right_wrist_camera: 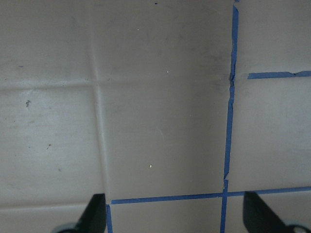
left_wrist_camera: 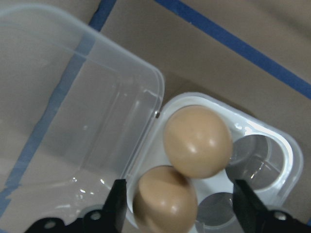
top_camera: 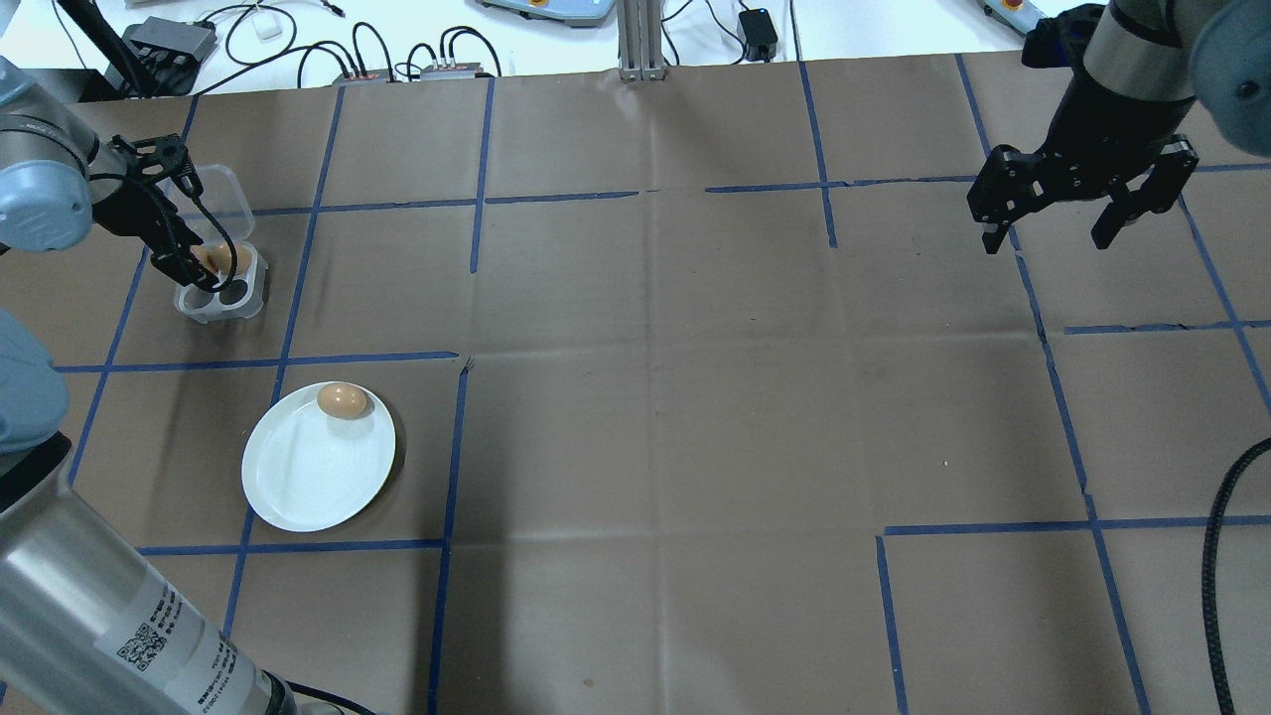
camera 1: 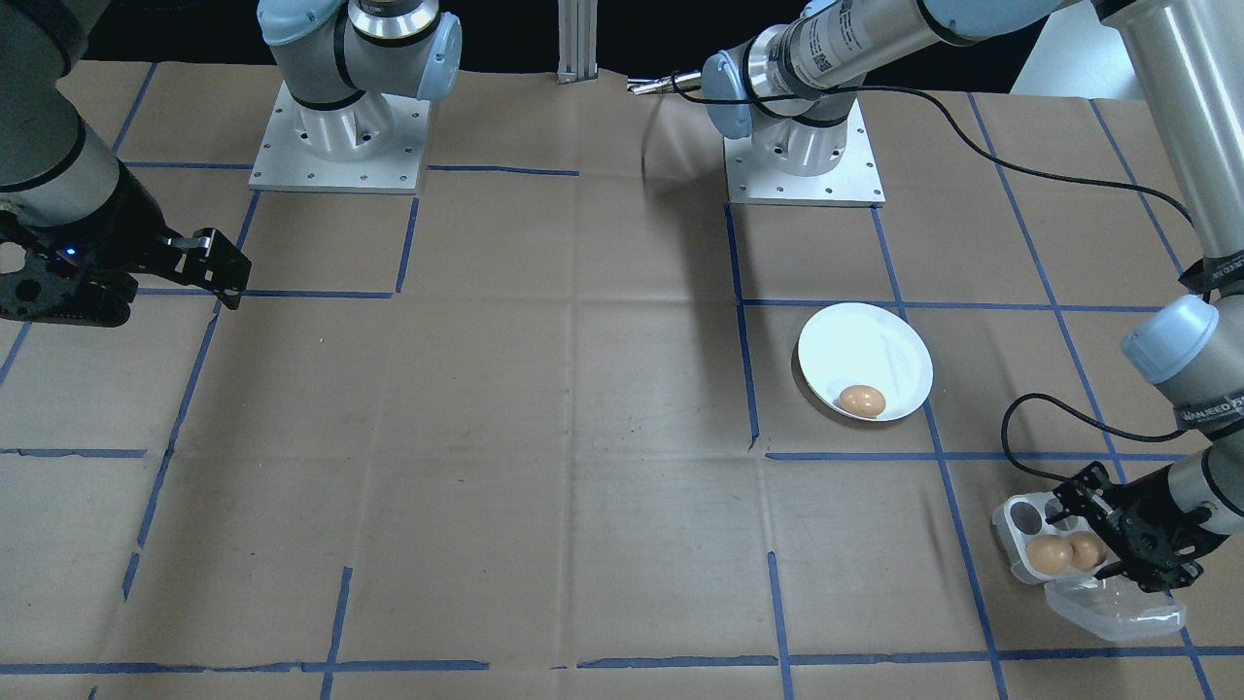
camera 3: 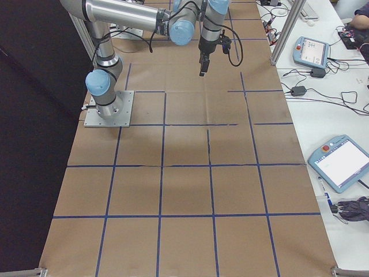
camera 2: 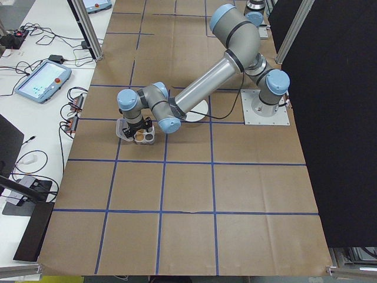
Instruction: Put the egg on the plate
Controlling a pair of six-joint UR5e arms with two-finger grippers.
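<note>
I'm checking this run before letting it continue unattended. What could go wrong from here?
The left hand hangs open over two eggs that sit touching in the egg tray; closing could pinch or nudge the neighbour egg.
The egg on the plate lies near the rim of the plate, so a second egg set down carelessly might knock it off.
The tray's open clear lid lies beside the fingers and could catch.

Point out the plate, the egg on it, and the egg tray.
plate (top_camera: 303, 472), overhead exterior view, on its bare flat centre.
egg on the plate (top_camera: 343, 400), overhead exterior view, on the middle of the shell.
egg tray (left_wrist_camera: 287, 145), left wrist-mounted view, on the white rim by the empty cups.
</note>
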